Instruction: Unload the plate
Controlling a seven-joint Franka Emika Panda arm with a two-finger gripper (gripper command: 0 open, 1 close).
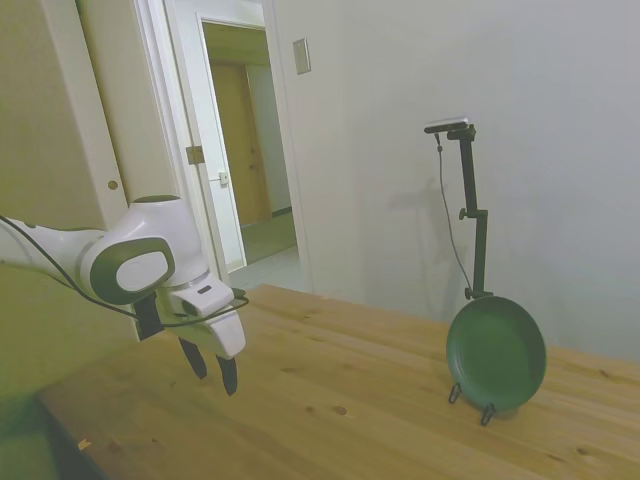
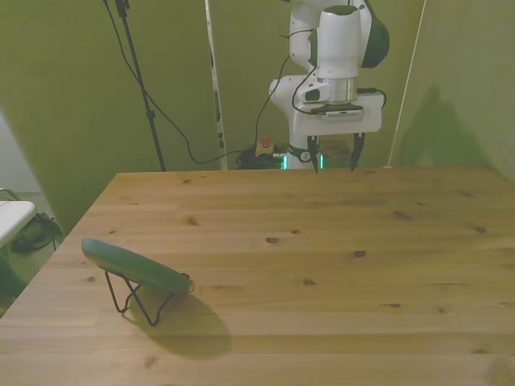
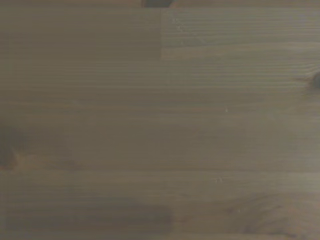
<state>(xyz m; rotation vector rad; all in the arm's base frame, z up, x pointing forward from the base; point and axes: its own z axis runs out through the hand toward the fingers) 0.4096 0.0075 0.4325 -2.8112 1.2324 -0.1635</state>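
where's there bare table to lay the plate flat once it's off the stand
Nearly the whole table is bare wood. The widest patch runs from the wire stand to the front view's right edge; another lies between the stand and the gripper, which hangs over the far edge, jaws open. The only occupied spot is the near corner on the front view's left, where the plate leans.

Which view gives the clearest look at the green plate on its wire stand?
The side view: the plate faces the camera, its full round face and rim visible, leaning in the wire stand. The front view shows it only edge-on, at that view's left. The wrist view shows only bare table.
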